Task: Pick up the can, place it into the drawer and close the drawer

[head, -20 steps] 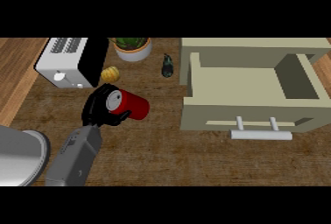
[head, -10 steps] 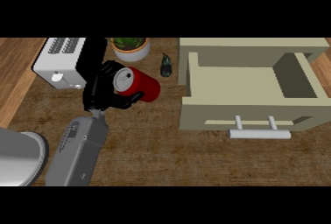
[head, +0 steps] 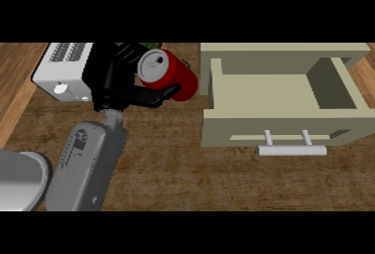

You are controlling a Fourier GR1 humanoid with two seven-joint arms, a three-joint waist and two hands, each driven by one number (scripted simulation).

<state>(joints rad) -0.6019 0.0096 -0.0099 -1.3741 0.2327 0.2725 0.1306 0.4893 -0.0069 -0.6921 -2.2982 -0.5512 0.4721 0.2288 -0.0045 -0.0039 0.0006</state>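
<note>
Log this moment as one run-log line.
left hand: shut on red can, raised | drawer: open, nothing visible inside | can left of drawer | right hand: not in view

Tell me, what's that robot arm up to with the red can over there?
The robot's left hand has its fingers curled round a red can and holds it tilted, above the wooden counter, just left of an open beige drawer. The drawer shows nothing inside, and its handle faces the robot. A white toaster sits to the left of the hand. The right hand is out of view. The can is not yet in the drawer, and the drawer has yet to be closed.
</note>
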